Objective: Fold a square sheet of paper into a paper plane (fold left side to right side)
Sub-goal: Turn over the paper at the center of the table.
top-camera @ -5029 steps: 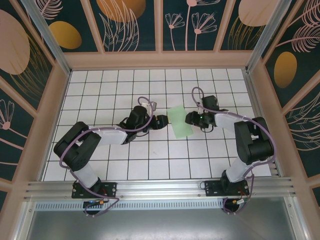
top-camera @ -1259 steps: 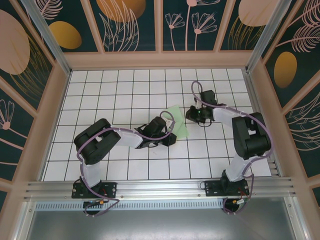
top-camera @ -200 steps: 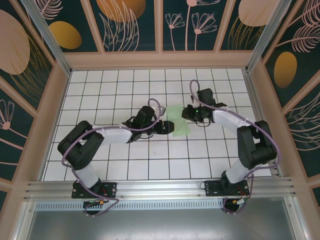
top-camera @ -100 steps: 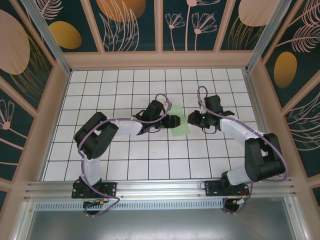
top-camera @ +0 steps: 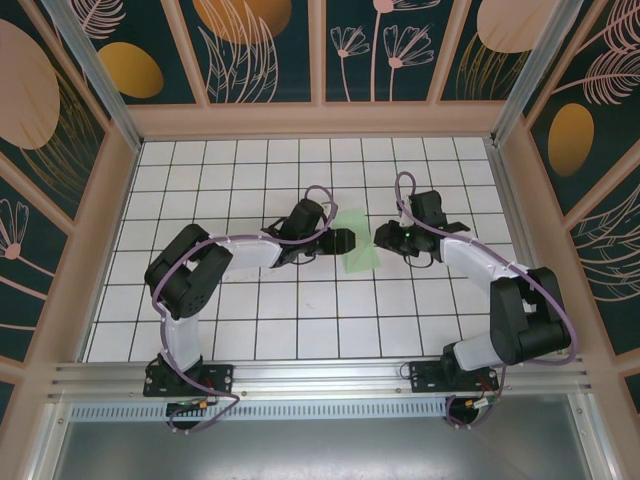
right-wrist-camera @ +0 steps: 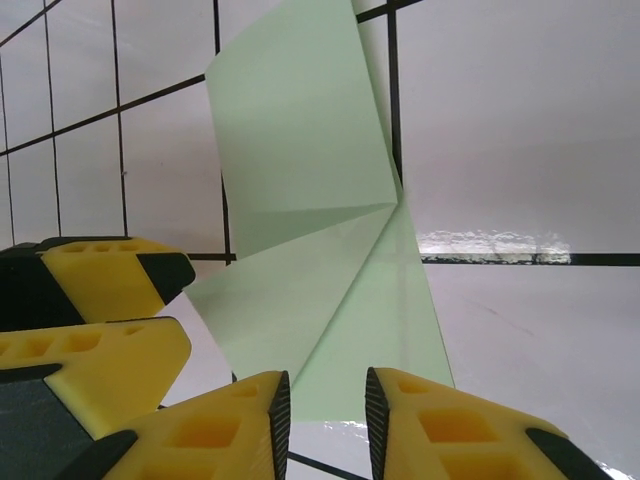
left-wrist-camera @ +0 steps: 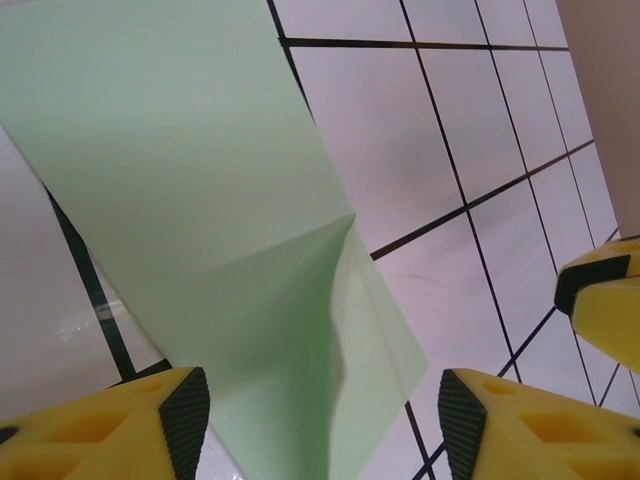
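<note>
Two arms reach in from the near edge of the table (top-camera: pixel 300 330) and meet mid-table, a little right of centre.

Left gripper (top-camera: pixel 343 240) points toward the right arm, and right gripper (top-camera: pixel 384 237) points back at it. The paper (top-camera: pixel 362 250) lies on the tiles between the two tips.

Left wrist view: fingers (left-wrist-camera: pixel 180 425) stand wide apart, released, gripping nothing. The paper (left-wrist-camera: pixel 190 190) runs flat from between them outward. A folded flap lies on top with its edge slightly raised. One yellow finger of the right gripper shows at the side.

Right wrist view: fingers (right-wrist-camera: pixel 410 430) sit close with a narrow gap, loose, not clamped on the sheet. The paper's near edge lies at that gap. The left gripper's two fingers flank the sheet's other side.

Paper: pale green, folded, creases meeting at one point, upper flap over lower layers.

Beyond it are bare grid tiles, then the patterned back wall (top-camera: pixel 320 50).
</note>
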{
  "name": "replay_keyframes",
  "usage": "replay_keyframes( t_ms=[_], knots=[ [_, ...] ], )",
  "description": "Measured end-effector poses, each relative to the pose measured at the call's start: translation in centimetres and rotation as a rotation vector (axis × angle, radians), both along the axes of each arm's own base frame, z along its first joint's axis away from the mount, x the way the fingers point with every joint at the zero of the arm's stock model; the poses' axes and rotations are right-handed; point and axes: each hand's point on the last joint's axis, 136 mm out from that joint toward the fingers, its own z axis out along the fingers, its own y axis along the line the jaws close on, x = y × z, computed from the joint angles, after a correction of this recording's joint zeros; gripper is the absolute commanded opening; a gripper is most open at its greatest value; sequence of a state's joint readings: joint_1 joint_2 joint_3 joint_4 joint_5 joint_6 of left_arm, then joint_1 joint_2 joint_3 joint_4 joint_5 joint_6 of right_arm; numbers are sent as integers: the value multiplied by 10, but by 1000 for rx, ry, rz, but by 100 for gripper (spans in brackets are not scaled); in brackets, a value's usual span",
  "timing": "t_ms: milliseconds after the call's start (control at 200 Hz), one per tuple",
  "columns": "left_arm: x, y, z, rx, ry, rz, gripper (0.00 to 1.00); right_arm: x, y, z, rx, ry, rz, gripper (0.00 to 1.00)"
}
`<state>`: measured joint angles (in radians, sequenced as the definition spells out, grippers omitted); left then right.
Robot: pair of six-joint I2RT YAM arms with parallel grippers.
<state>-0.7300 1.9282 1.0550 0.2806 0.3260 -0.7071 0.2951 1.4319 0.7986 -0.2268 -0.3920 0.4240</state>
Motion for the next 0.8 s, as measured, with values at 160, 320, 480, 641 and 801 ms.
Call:
replay_keyframes(
  t_ms=[160, 320, 480, 641, 801],
  knots=[
    [-1, -7, -1, -21, 14, -28, 48, -2, 2, -2, 14, 2, 8, 32],
    [3, -11, -9, -11, 20, -33, 36, -3, 5, -2, 36, 4, 17, 35],
    [4, -10, -12, -3, 14, -32, 16, -2, 10, -4, 63, 3, 33, 37],
    [-3, -3, -8, 1, 6, -26, 11, -1, 14, -13, 111, 21, 42, 42],
    [-4, 2, 2, -6, -17, -13, 11, 2, 19, -17, 161, 23, 59, 44]
  ],
)
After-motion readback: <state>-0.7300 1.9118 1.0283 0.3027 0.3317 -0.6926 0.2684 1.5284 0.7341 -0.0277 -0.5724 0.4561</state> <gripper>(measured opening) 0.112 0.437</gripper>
